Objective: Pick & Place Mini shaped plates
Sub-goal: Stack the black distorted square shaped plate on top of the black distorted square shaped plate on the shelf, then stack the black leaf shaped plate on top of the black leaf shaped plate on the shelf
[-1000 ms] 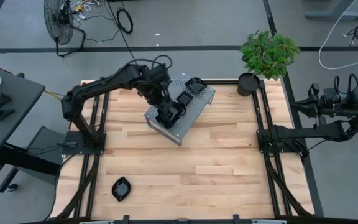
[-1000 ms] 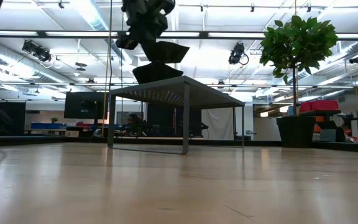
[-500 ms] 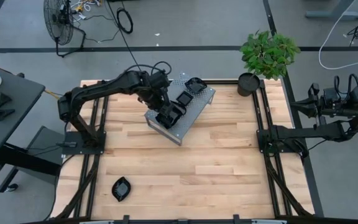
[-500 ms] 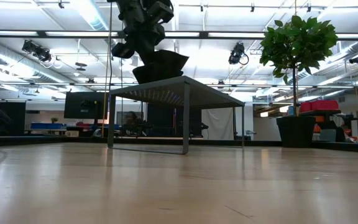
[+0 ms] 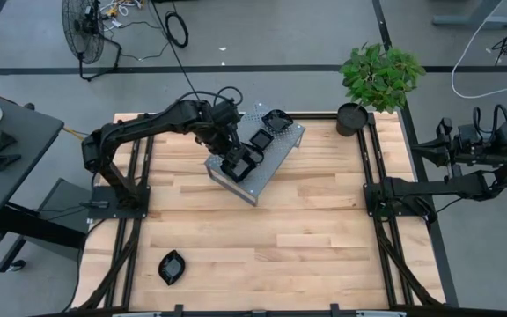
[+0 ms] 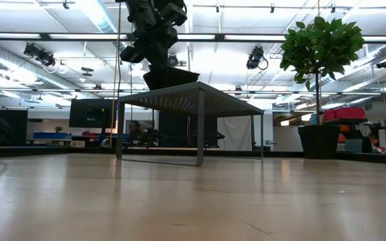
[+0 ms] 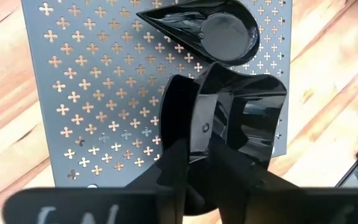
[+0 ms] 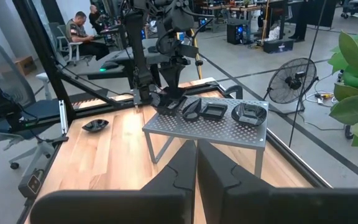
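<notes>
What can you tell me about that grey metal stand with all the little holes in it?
The grey metal stand is a flat perforated sheet, punched with rows of small cross-shaped holes, raised on thin legs like a low table. It sits angled near the far edge of the wooden table. Several glossy black mini plates rest on top, and the left end effector is at one square plate there.

Plate count: 5 total. 4 on rack (image 8: pixel 229 127): squarish plate (image 7: pixel 253 118) right at left gripper (image 5: pixel 238 164), teardrop plate (image 7: pixel 210 31) just beside it, square plate (image 8: pixel 214 111) and wavy plate (image 8: pixel 248 112) further past. 5th plate (image 5: pixel 172 266) well away, on table (image 5: pixel 306 246). Rack: 1. Plant (image 5: pixel 378 75): 1. Fan (image 5: pixel 82 26): 1. Arms: 2.
</notes>
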Tool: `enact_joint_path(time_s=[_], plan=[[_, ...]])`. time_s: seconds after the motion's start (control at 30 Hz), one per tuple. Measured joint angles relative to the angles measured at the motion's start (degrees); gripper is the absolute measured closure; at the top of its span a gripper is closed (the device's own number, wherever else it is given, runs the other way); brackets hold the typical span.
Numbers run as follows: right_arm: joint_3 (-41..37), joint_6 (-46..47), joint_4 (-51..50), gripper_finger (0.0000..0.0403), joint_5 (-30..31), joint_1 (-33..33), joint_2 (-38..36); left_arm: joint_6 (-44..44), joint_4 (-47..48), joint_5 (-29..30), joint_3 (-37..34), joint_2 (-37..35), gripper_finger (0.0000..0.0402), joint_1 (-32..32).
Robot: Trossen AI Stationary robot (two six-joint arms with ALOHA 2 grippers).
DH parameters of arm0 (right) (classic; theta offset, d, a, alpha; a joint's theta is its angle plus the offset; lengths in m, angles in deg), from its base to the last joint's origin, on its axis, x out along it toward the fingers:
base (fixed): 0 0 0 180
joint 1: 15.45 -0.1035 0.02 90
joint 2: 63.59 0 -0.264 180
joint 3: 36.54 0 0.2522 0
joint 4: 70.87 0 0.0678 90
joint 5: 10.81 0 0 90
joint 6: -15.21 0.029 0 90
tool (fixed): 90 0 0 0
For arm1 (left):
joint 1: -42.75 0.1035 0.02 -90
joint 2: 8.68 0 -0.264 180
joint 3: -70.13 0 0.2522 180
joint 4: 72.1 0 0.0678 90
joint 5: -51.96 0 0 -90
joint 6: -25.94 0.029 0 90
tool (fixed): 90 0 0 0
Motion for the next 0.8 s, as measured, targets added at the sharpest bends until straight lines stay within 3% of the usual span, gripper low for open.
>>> enact_joint_path(time_s=[0.43, 0.8], plan=[[0.0, 0.0, 0.0, 0.0383, 0.0, 0.0, 0.0, 4.8, 6.8, 0.8, 0.0, 0.0, 0.0239, 0.3], [0.0, 0.0, 0.0, 0.0383, 0.0, 0.0, 0.0, 6.5, 15.8, 3.1, 0.0, -5.3, 0.0229, -1.1]])
